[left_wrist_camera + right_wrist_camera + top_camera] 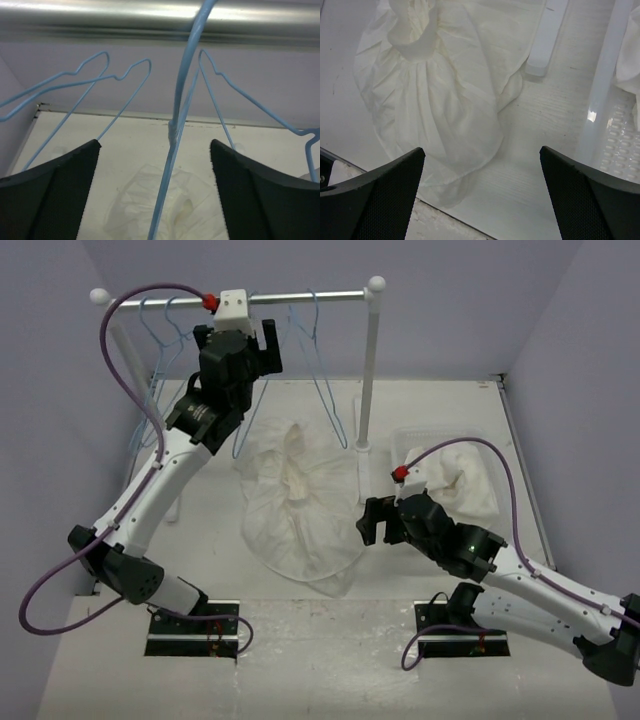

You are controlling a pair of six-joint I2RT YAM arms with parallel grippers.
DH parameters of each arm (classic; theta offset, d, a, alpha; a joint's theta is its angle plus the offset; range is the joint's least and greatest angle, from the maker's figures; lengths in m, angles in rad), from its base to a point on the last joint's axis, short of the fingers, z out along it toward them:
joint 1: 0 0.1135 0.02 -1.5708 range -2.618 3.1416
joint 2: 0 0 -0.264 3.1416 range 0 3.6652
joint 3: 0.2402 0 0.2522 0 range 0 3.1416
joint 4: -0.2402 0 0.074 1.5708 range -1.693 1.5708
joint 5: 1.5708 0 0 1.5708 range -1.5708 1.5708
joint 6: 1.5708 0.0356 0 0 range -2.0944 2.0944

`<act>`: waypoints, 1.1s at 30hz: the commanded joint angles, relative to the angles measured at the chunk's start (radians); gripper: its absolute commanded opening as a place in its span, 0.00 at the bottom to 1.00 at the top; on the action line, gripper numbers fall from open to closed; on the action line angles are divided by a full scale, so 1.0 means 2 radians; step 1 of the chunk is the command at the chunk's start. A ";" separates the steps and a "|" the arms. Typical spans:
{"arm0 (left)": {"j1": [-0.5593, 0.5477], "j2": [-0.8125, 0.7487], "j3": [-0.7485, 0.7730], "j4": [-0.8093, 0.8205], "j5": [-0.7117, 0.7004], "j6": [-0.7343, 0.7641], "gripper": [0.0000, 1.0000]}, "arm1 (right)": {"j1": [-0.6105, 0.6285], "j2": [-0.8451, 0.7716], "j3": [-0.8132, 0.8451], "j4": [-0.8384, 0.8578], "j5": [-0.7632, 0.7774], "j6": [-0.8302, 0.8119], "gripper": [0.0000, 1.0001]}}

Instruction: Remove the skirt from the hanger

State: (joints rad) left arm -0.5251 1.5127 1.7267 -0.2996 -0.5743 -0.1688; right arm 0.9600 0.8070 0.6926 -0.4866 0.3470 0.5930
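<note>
The skirt (pixel 300 510) lies on the bench (pixel 200 530), waistband toward the rack (pixel 372 360), hem toward the arms. The left end effector (pixel 155 145) is spread astride the hanger (pixel 181 100); the right end effector (pixel 481 150) is spread over the hem.

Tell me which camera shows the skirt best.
The top external view: the skirt lies crumpled on the table, nearly its full outline visible. The right wrist view shows it closer, with the folds clear, but cut off at the top edge. The left wrist view catches only a small patch below the hangers.
</note>
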 commanded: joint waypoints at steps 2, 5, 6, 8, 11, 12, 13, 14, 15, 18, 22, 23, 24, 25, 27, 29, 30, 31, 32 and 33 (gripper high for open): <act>-0.001 -0.053 -0.009 -0.009 0.009 -0.024 1.00 | -0.002 -0.002 0.005 0.035 -0.041 -0.039 0.99; -0.001 -0.076 -0.008 -0.039 0.037 -0.034 1.00 | 0.002 0.014 0.004 0.068 -0.088 -0.073 0.99; -0.001 -0.086 -0.008 -0.050 0.042 -0.047 1.00 | 0.005 0.023 0.007 0.074 -0.088 -0.079 0.99; 0.000 -0.099 -0.014 -0.088 0.075 -0.064 1.00 | 0.022 0.063 0.015 0.095 -0.067 -0.084 0.99; 0.000 -0.139 -0.058 -0.112 0.107 -0.100 1.00 | 0.036 0.120 0.026 0.133 -0.073 -0.085 0.99; -0.001 -0.159 -0.079 -0.119 0.111 -0.122 1.00 | 0.036 0.135 0.028 0.148 -0.076 -0.076 0.99; 0.000 -0.169 -0.088 -0.138 0.124 -0.126 1.00 | 0.036 0.166 0.033 0.182 -0.072 -0.073 0.99; 0.000 -0.176 -0.094 -0.151 0.124 -0.130 1.00 | 0.036 0.184 0.037 0.197 -0.066 -0.070 0.99; 0.000 -0.194 -0.099 -0.163 0.120 -0.144 1.00 | 0.036 0.203 0.046 0.209 -0.052 -0.067 0.99; -0.001 -0.242 -0.129 -0.206 0.111 -0.168 1.00 | 0.036 0.274 0.066 0.258 -0.035 -0.073 0.99; 0.000 -0.310 -0.202 -0.214 0.140 -0.186 1.00 | 0.036 0.367 0.102 0.309 -0.020 -0.079 0.99; 0.000 -0.326 -0.206 -0.221 0.140 -0.189 1.00 | 0.036 0.404 0.112 0.309 -0.028 -0.081 0.99; 0.000 -0.332 -0.208 -0.227 0.138 -0.192 1.00 | 0.037 0.419 0.122 0.307 -0.041 -0.082 0.99; -0.001 -0.339 -0.210 -0.234 0.141 -0.189 1.00 | 0.037 0.432 0.128 0.306 -0.048 -0.079 0.99; 0.000 -0.357 -0.215 -0.234 0.152 -0.179 1.00 | 0.038 0.465 0.141 0.304 -0.056 -0.076 0.99; -0.001 -0.373 -0.218 -0.234 0.159 -0.176 1.00 | 0.038 0.480 0.147 0.292 -0.060 -0.076 0.91; -0.001 -0.377 -0.220 -0.233 0.158 -0.174 1.00 | 0.038 0.484 0.145 0.288 -0.061 -0.073 0.66; 0.000 -0.380 -0.221 -0.232 0.155 -0.174 1.00 | 0.038 0.477 0.133 0.288 -0.062 -0.070 0.45; 0.000 -0.384 -0.222 -0.232 0.154 -0.173 1.00 | 0.042 0.466 0.124 0.290 -0.054 -0.057 0.24; 0.000 -0.384 -0.222 -0.232 0.154 -0.172 1.00 | 0.046 0.450 0.110 0.298 -0.046 -0.054 0.00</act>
State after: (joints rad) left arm -0.5251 0.7456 1.2957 -0.7521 -0.2905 -0.5140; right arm 1.0313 1.7763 0.9382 0.0669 0.2302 0.4519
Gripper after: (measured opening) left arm 0.997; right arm 0.176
